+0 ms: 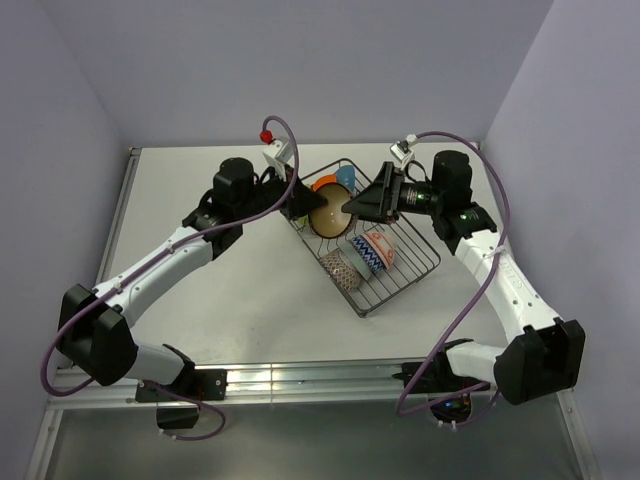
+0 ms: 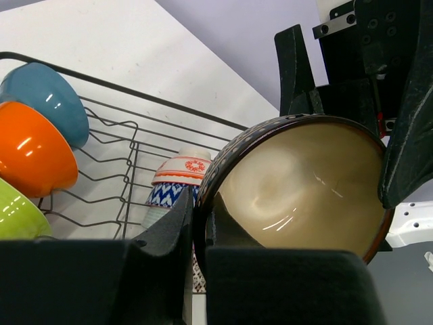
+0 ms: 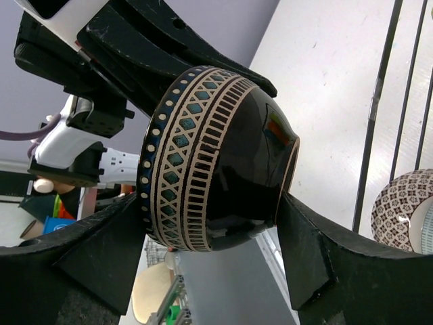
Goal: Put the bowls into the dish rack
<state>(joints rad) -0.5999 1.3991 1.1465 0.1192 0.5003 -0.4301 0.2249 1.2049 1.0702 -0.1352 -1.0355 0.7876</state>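
The dark brown patterned bowl (image 1: 330,216) hangs on its side above the dish rack (image 1: 402,276). My left gripper (image 1: 304,210) is shut on its rim; the left wrist view shows the fingers (image 2: 172,227) pinching the rim beside the cream inside (image 2: 304,183). My right gripper (image 1: 352,205) spans the same bowl (image 3: 216,156) from rim to foot, its fingers (image 3: 304,237) touching both. In the rack stand the orange (image 2: 34,156), blue (image 2: 47,95) and lime green (image 2: 17,213) bowls, plus the white-blue zigzag (image 1: 368,254) and red-orange patterned (image 2: 191,168) bowls.
A brown-and-white latticed bowl (image 1: 338,266) lies in the rack's near part and shows in the right wrist view (image 3: 399,203). The rack sits at an angle on the white table (image 1: 200,180). Grey walls close the back and sides.
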